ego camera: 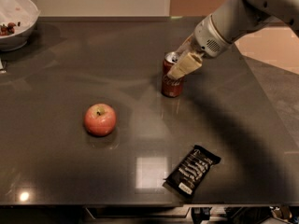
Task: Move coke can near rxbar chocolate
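Observation:
The coke can [171, 84] is a red can with a silver top, standing upright on the dark table [140, 45] right of centre. My gripper [181, 67] reaches in from the upper right and sits at the can's upper right side, covering part of its top. The rxbar chocolate [191, 171] is a flat black wrapped bar with white text, lying near the front edge, well below and a little right of the can.
A red apple [100, 119] sits left of centre. A white bowl [18, 17] with some food stands at the back left corner. The table's front edge runs just below the bar.

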`<state>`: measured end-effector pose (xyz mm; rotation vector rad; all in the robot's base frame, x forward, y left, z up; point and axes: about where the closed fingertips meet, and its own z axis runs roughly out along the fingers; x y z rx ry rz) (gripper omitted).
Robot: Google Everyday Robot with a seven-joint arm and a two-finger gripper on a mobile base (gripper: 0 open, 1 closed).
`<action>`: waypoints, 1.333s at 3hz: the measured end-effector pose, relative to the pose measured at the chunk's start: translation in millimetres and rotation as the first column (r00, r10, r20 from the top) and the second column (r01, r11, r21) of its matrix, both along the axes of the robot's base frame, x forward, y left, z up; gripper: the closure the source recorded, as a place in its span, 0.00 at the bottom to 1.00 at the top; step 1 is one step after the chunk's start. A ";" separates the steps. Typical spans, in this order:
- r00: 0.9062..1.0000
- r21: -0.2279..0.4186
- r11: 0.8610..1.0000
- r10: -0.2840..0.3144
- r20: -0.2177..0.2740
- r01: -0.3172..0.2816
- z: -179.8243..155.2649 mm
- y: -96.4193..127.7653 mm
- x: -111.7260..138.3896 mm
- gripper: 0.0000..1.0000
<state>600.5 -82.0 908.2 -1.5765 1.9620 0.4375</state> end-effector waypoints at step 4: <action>0.998 0.026 0.997 0.069 0.000 -0.069 40.4 -28.6 -98.8 1.00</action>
